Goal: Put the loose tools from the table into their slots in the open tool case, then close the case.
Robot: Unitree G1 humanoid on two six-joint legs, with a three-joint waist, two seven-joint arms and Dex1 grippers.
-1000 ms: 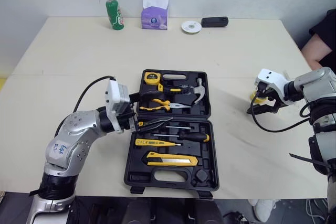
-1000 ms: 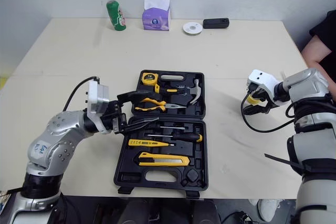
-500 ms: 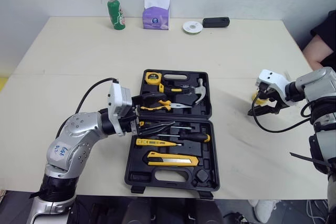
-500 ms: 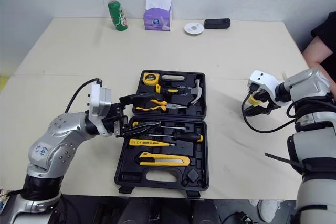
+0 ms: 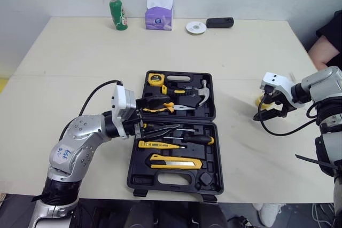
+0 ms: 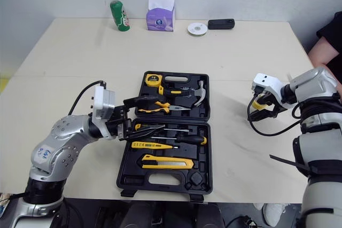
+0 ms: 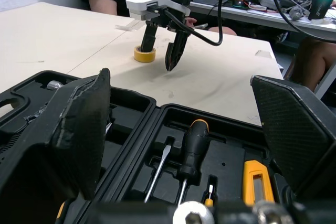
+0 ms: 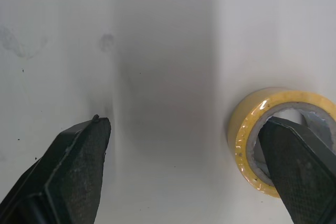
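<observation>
The black tool case point(image 5: 211, 177) lies open at the table's middle, holding a tape measure point(image 5: 155, 78), a hammer point(image 5: 199, 91), yellow-handled long-nose pliers point(image 5: 163, 128), a screwdriver point(image 5: 195, 138) and a utility knife point(image 5: 173, 162). My left gripper point(image 5: 147, 115) is open at the case's left edge, its fingers point(image 7: 79, 129) spread over the pliers. A yellow tape roll point(image 8: 247, 129) sits on the table right of the case. My right gripper point(image 5: 269, 109) is open over the roll point(image 7: 143, 54), one finger in its hole and the other outside.
Along the far edge stand a green can point(image 5: 117, 14), a purple tissue pack point(image 5: 158, 15), a white disc point(image 5: 195, 26) and a black device point(image 5: 218, 22). A person's arm point(image 5: 327, 38) shows at the right edge. Bare table lies left of the case.
My left gripper has barely moved, its fingers still over the pliers. The right gripper has stayed at the tape roll.
</observation>
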